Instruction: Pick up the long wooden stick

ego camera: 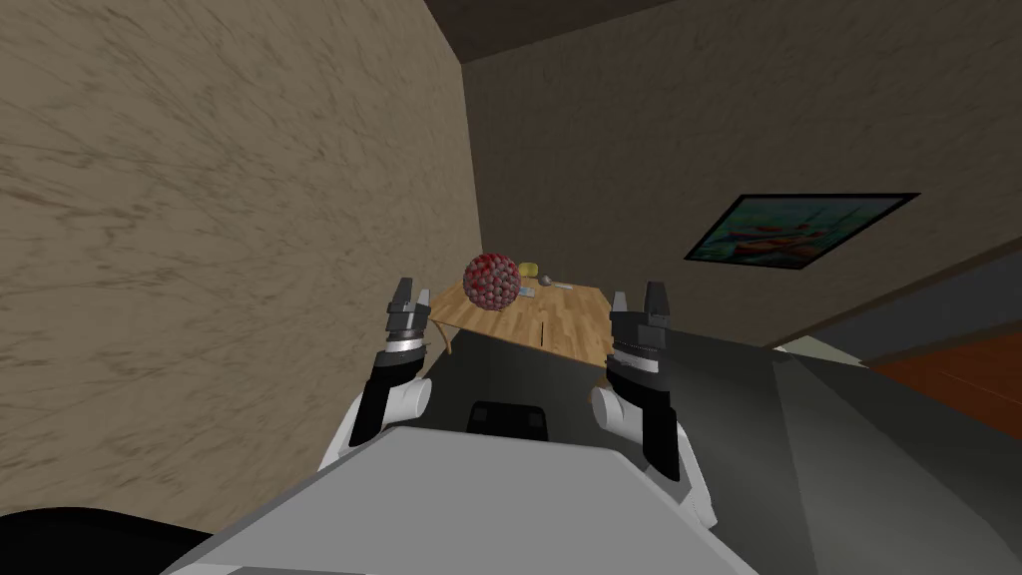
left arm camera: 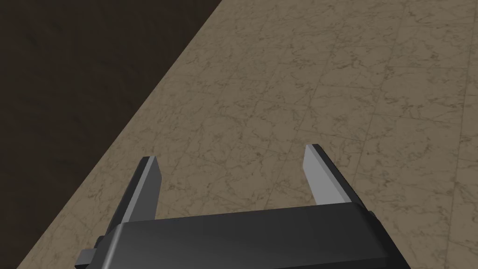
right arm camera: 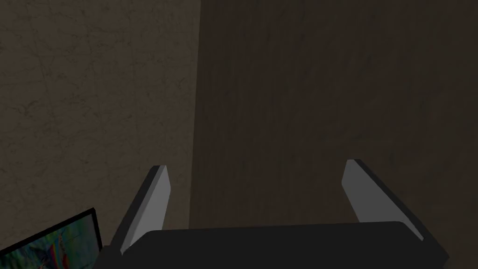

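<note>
Head view: stick on the corner table, both grippers empty

The table (ego camera: 574, 317) stands in the corner where two walls meet, ahead of both arms and beyond their present reach as I judge it. Left gripper (ego camera: 411, 291) and right gripper (ego camera: 637, 297) are raised side by side in front of the chest. Each has its fingers spread wide, about a third of its wrist view apart, with nothing between them.

On the tabletop the largest thing is a red speckled ball (ego camera: 491, 281) at the back left. Just beside it lie a yellow lump (ego camera: 529, 270) and a small grey thing (ego camera: 551, 284) that I cannot identify.

The stick (ego camera: 540, 334) is a thin dark line lying flat near the table's near edge, apart from the ball and pointing roughly away from me.

It is probably light and stiff, so weight is no concern. Its thinness is: it may roll or slip from the blades. I would take it near the middle, from above, with the fingers set across its length, so that neither end droops.
</note>
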